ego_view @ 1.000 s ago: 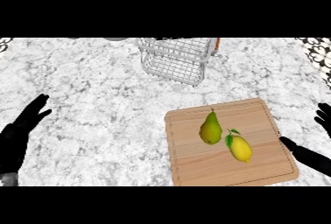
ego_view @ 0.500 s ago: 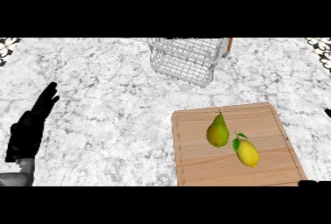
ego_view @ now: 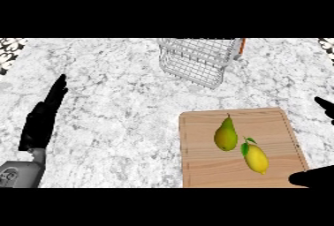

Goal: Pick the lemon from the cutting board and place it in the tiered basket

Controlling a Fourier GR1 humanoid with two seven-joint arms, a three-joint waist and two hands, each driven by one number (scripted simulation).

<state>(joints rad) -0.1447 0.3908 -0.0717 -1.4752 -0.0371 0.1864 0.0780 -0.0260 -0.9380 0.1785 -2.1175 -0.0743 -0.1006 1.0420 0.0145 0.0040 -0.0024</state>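
Since our right hand (ego_view: 312,177) shows only as a dark thumb at the board's near right corner and fingertips farther up at the picture's edge, we cannot tell its spread; we should come down on the lemon (ego_view: 256,159) alone, clear of the pear (ego_view: 225,134) just beside it. Smooth yellow skin, pale wooden cutting board (ego_view: 202,170). Our left hand (ego_view: 44,117) rests flat, fingers straight, on speckled marble (ego_view: 124,97). Farthest stands the wire tiered basket (ego_view: 195,59).

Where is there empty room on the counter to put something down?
The widest bare stretch lies between the left hand and the board, below the basket. The board's right half is crowded: pear, lemon, right hand.
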